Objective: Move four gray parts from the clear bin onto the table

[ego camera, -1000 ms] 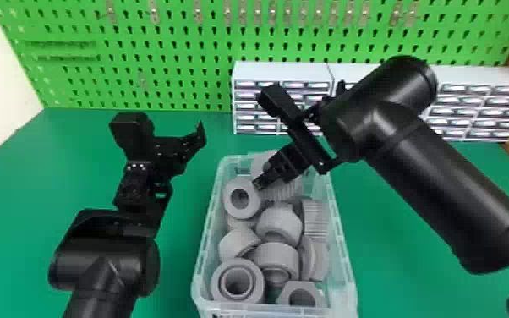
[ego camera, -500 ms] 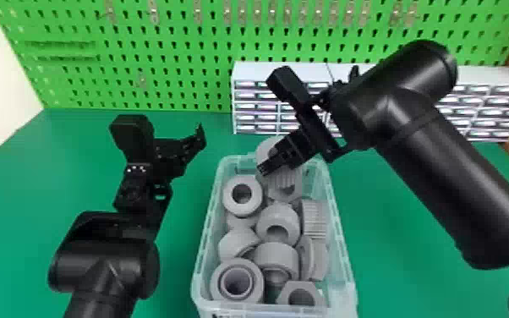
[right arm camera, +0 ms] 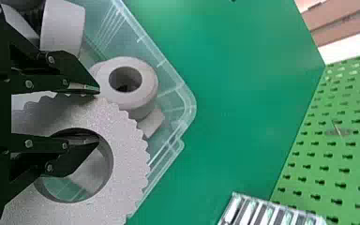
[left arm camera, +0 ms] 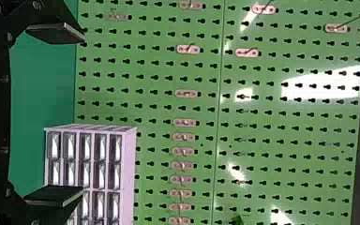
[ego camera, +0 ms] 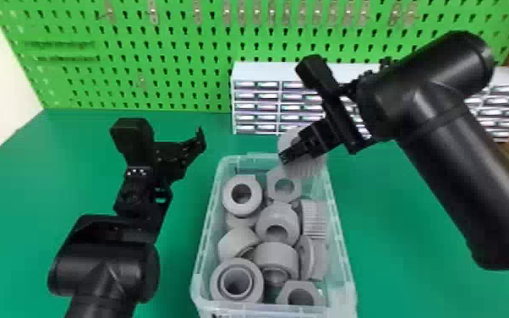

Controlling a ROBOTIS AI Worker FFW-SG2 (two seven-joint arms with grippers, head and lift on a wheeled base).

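Head view gives the green table (ego camera: pixel 397 279) and, on it, the clear bin (ego camera: pixel 208 226). Left of the bin hangs the left gripper (left arm camera: pixel 83 115), fingers apart. The right gripper (right arm camera: pixel 98 115) is clamped on the rim of a toothed ring (right arm camera: pixel 124 140), one finger in its hole, over the bin's far end; how high is hard to judge. Smaller gray parts (ego camera: pixel 277 254) fill the bin. Probably none of the four is delivered: one is in hand, three await picking.
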